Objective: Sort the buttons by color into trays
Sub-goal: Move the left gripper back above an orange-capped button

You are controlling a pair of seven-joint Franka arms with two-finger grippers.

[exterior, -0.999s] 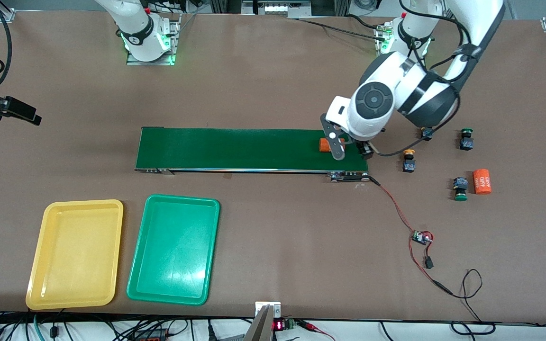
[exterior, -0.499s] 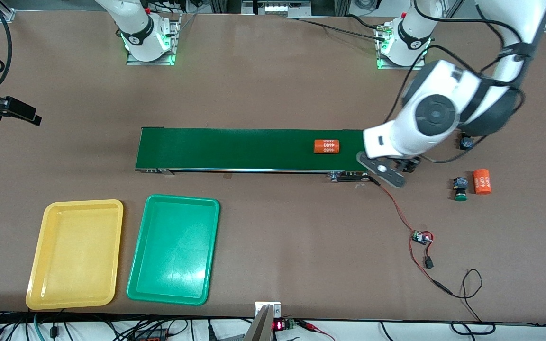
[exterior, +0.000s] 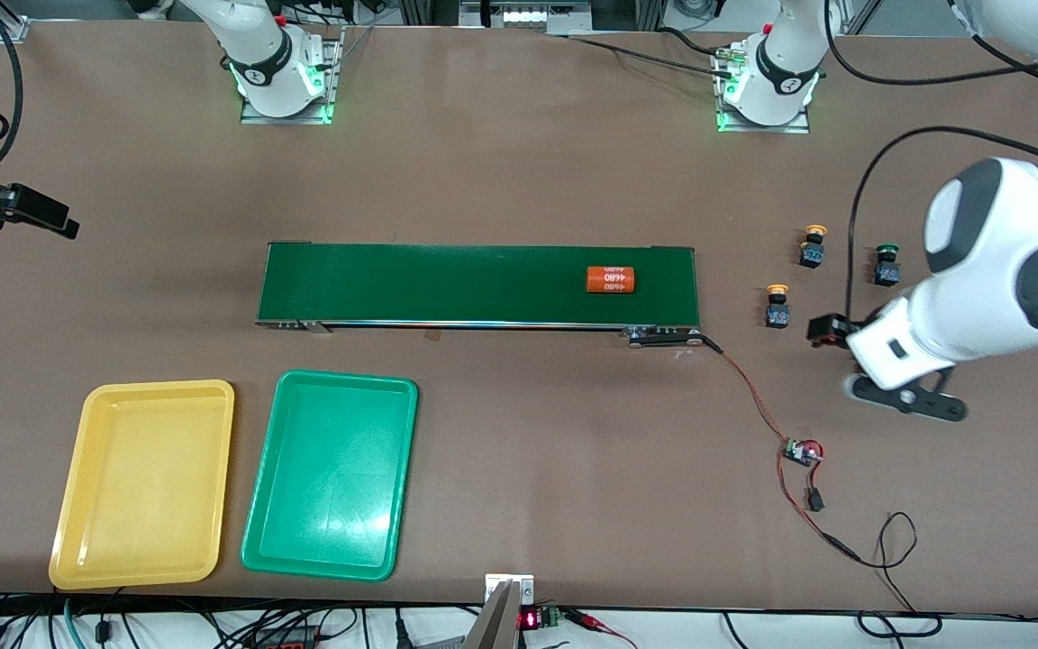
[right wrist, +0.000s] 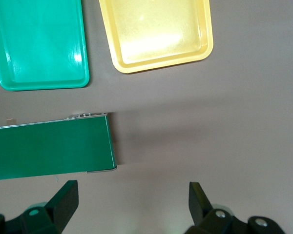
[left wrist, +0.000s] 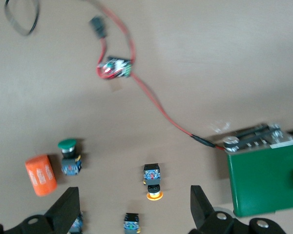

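Left arm has swung away from the conveyor belt [exterior: 447,284] and now hangs over the cluster of buttons at its own end of the worktop [exterior: 519,180]. The orange cylinder [exterior: 610,279] on the belt has travelled a little toward the right arm's end.

Left end effector [left wrist: 134,204]: jaws wide, holding nothing.

Right end effector [right wrist: 132,204]: jaws wide, holding nothing, over bare worktop just off the belt's end; this arm waits.

First yellow button [exterior: 778,306] stands near the belt's end. Second yellow button [exterior: 812,245] stands farther from the front camera. First green button [exterior: 886,266] stands beside them. Second green button [left wrist: 68,155] lies just beside a second orange cylinder [left wrist: 40,174], seen in the left wrist view only.

Yellow tray [exterior: 142,386] and green tray [exterior: 348,377] sit side by side, nearer the front camera than the belt and well apart from all four buttons.
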